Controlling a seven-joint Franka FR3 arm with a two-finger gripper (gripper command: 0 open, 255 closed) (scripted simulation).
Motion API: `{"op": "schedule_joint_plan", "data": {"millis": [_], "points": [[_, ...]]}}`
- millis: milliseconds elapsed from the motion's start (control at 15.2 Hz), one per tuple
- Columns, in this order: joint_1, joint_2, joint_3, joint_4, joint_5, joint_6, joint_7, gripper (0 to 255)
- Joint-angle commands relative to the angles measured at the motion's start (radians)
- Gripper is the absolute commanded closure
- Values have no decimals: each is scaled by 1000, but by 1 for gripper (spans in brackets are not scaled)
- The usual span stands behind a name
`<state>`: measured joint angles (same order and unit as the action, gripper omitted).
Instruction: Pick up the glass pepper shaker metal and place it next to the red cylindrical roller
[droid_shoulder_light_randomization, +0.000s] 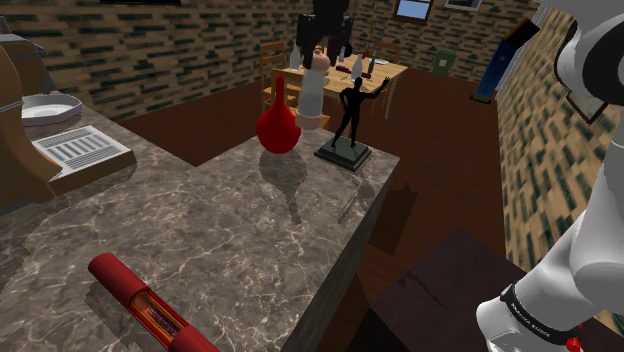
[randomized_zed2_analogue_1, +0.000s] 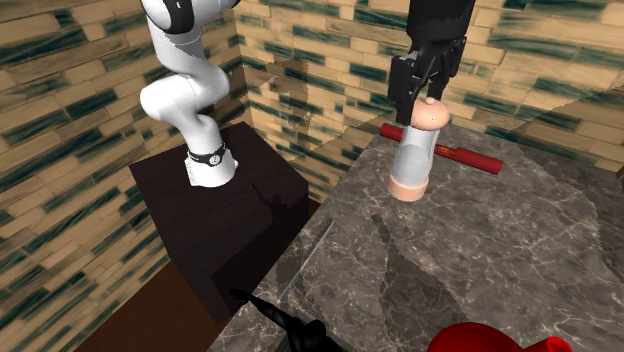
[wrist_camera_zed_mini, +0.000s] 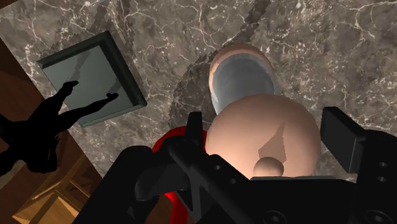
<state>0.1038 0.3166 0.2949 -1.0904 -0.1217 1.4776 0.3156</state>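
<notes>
The pepper shaker (droid_shoulder_light_randomization: 312, 95) is a tall clear cylinder with pale pinkish ends and a small knob on top. My gripper (droid_shoulder_light_randomization: 321, 52) is shut on its upper end and holds it upright in the air above the marble counter (droid_shoulder_light_randomization: 220, 220). In the second exterior view the gripper (randomized_zed2_analogue_1: 428, 88) clasps the shaker (randomized_zed2_analogue_1: 414, 150) from above. In the wrist view the shaker's cap (wrist_camera_zed_mini: 264, 137) sits between the fingers (wrist_camera_zed_mini: 195, 137). The red cylindrical roller (droid_shoulder_light_randomization: 148, 305) lies on the counter near the front edge; the roller (randomized_zed2_analogue_1: 470, 157) is partly hidden behind the shaker.
A red round vase (droid_shoulder_light_randomization: 278, 126) and a black figurine (droid_shoulder_light_randomization: 350, 112) on a dark square base (wrist_camera_zed_mini: 95, 79) stand under and beside the held shaker, near the counter's far corner. A white ribbed tray (droid_shoulder_light_randomization: 80, 150) lies at the shoulder view's left. My stand (randomized_zed2_analogue_1: 230, 210) adjoins the counter.
</notes>
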Motion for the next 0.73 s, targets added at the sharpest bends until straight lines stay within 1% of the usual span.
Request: {"op": "schedule_joint_plan", "data": {"millis": [0,330,660], "points": [[22,-30,13,-45,2,14,40,255],[79,-94,50,-136,5,37,142,255],[145,-124,91,-178,0,42,250,255]]}}
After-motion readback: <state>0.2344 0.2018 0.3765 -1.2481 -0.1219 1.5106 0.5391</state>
